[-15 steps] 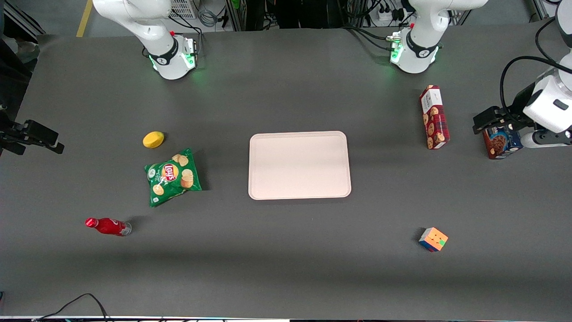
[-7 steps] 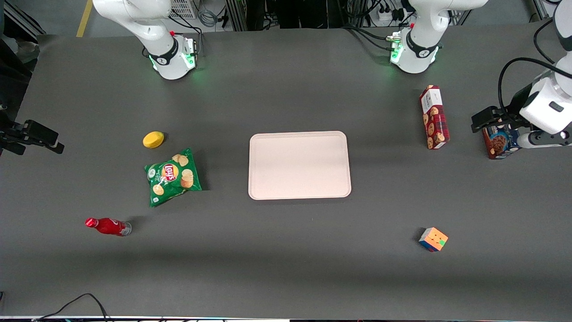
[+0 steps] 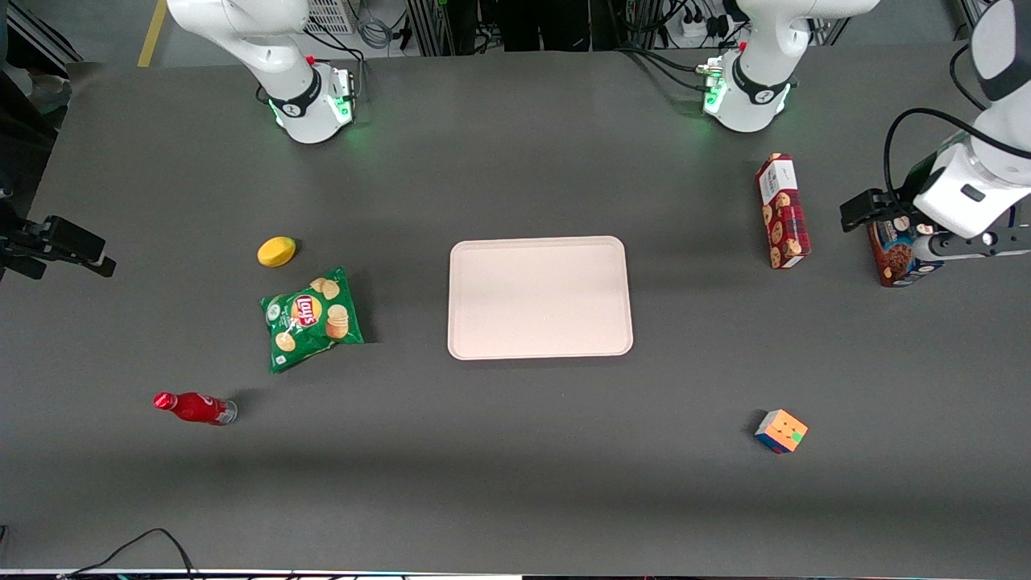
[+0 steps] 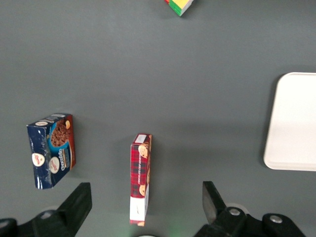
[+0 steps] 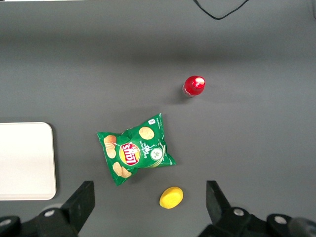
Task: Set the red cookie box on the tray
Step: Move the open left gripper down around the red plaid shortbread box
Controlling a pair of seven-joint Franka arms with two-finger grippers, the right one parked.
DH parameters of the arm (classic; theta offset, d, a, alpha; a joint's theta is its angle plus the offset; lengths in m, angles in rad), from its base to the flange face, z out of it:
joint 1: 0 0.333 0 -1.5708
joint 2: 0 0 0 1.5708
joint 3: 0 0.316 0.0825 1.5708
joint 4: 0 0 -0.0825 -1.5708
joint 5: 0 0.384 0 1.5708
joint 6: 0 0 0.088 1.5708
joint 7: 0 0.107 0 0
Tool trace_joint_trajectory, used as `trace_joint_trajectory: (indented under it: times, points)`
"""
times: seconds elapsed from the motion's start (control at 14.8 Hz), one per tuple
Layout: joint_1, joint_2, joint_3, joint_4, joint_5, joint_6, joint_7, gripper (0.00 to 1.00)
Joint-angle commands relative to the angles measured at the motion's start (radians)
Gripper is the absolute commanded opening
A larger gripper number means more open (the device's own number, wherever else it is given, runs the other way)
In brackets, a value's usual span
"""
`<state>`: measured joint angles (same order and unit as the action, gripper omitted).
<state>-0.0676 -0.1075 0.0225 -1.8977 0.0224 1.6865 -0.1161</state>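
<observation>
While the working arm hangs out over its end of the table, its gripper [image 4: 144, 197] is held high above the surface with the jaws spread wide and nothing between them. One dark finger [image 4: 79, 200] and its partner stand well apart in the wrist view, and the red cookie box [image 4: 140, 178] shows on the table between them, far below.

Seen from the front, the gripper [image 3: 866, 211] sits above the blue cookie box [image 3: 896, 254], partly covering it. The red cookie box [image 3: 781, 211] lies flat on the grey table [image 3: 515, 451], untouched, between the blue box and the tray [image 3: 540, 297]. From the tray's middle it lies at about two o'clock in the front view. Its white label end is the end farther from the front camera. Red box and blue box lie near each other but apart, roughly parallel.

The tray rests in the middle of the table with nothing on it. A puzzle cube [image 3: 780, 430] sits nearer the front camera than the red box, at about four o'clock from the tray. Toward the parked arm's end lie a green chip bag [image 3: 311, 318], a yellow lemon [image 3: 276, 251] just above it at eleven o'clock, and a red bottle [image 3: 195, 408] standing upright nearer the camera.
</observation>
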Motion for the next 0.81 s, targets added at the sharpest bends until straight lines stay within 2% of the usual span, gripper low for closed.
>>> trace_joint_trajectory:
  times: [0.0, 0.4, 0.74]
  points:
    - [0.005, -0.179, 0.016, -0.295, 0.022, 0.201, 0.016, 1.00]
    - [0.009, -0.310, 0.039, -0.604, 0.022, 0.425, 0.039, 1.00]
    - [0.008, -0.296, 0.043, -0.733, 0.022, 0.484, 0.042, 1.00]
